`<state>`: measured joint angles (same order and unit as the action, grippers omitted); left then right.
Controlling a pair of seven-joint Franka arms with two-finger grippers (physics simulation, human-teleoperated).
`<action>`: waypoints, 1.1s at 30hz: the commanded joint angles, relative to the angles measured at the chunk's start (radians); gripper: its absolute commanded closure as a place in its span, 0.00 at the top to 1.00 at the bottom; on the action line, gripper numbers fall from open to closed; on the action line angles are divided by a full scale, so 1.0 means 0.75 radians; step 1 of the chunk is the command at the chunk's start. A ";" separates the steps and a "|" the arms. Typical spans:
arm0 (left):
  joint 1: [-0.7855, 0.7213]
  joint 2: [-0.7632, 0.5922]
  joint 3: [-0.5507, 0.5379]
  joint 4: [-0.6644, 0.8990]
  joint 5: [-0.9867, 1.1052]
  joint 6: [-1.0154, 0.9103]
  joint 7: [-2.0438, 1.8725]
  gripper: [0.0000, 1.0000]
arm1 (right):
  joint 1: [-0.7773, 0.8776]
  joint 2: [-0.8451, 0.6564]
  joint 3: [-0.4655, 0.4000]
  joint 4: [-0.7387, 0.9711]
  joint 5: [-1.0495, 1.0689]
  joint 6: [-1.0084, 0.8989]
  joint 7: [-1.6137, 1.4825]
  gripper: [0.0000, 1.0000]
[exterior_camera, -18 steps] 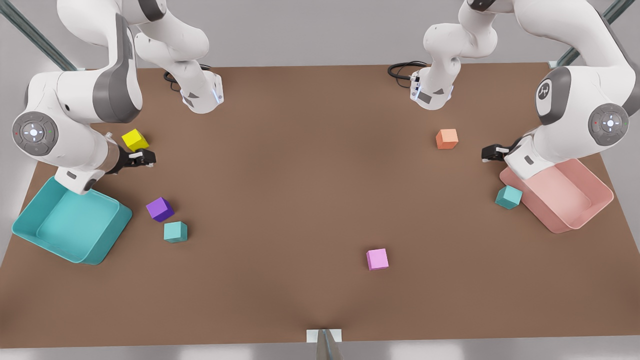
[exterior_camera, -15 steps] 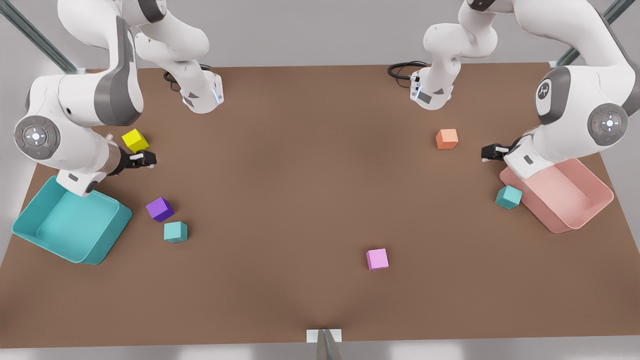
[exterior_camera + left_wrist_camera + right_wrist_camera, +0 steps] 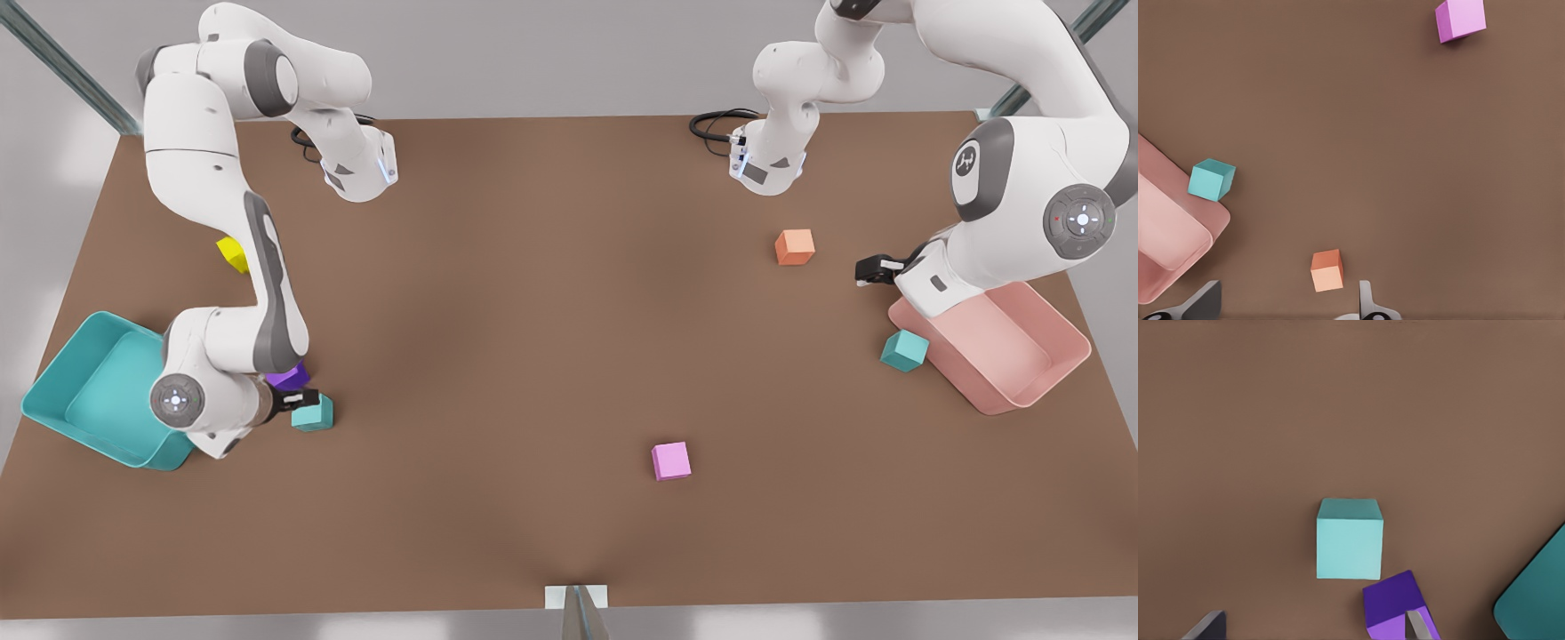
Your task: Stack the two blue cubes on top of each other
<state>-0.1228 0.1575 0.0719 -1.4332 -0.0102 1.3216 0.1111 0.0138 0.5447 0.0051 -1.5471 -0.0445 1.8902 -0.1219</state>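
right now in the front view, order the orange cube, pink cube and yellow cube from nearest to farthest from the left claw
From the left claw, at the front view's right by the pink bin:
1. Orange cube, just beside it, toward the table's middle.
2. Pink cube, toward the near edge.
3. Yellow cube, far across on the front view's left.

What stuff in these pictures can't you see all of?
- Yellow cube: front view, half hidden behind the right arm.
- Purple cube: front view, mostly covered by that arm's wrist; right wrist view, cut by the edge.
- Teal bin: right wrist view, just a corner, cut by the edge.
- Pink bin: left wrist view, cut by the edge.
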 commanded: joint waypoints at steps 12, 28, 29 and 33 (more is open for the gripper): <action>-0.002 -0.001 0.000 0.001 0.001 -0.001 0.007 1.00 | -0.006 0.073 -0.001 -0.122 0.049 0.319 0.062 1.00; -0.010 0.015 -0.014 0.001 -0.001 -0.026 0.009 1.00 | -0.039 0.129 -0.007 -0.171 0.063 0.325 0.073 1.00; -0.012 0.015 -0.014 0.001 -0.003 -0.026 0.009 1.00 | -0.039 0.135 -0.007 -0.169 0.063 0.329 0.073 1.00; -0.012 0.013 -0.014 0.001 -0.003 -0.026 0.005 1.00 | -0.049 0.170 -0.007 -0.165 0.065 0.331 0.075 1.00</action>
<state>-0.1322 0.1685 0.0612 -1.4332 -0.0124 1.3031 0.1152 -0.0211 0.6702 0.0000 -1.6715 0.0029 2.1353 -0.0760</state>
